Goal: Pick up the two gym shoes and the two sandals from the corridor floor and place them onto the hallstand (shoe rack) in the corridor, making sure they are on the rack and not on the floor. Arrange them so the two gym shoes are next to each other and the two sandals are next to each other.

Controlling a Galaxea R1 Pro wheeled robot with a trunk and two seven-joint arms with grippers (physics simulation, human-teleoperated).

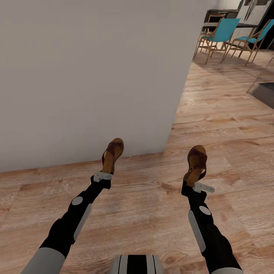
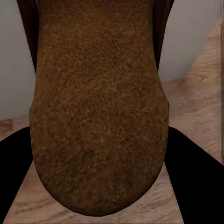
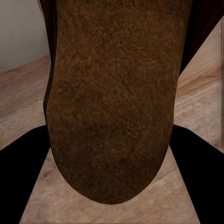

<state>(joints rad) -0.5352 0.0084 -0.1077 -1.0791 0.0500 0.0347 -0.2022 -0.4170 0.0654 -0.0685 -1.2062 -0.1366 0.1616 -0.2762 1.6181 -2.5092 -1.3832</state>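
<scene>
In the head view, the left tool (image 1: 102, 177) is clamped on the heel of one sandal (image 1: 112, 154) at lower center-left, and the right tool (image 1: 198, 186) grips the other sandal (image 1: 196, 163) at lower right. Both sandals hang above the wood floor (image 1: 152, 213), toes pointing away. A grey wall (image 1: 87, 72) fills the upper left; blue chairs (image 1: 222, 32) stand at the upper right.
</scene>
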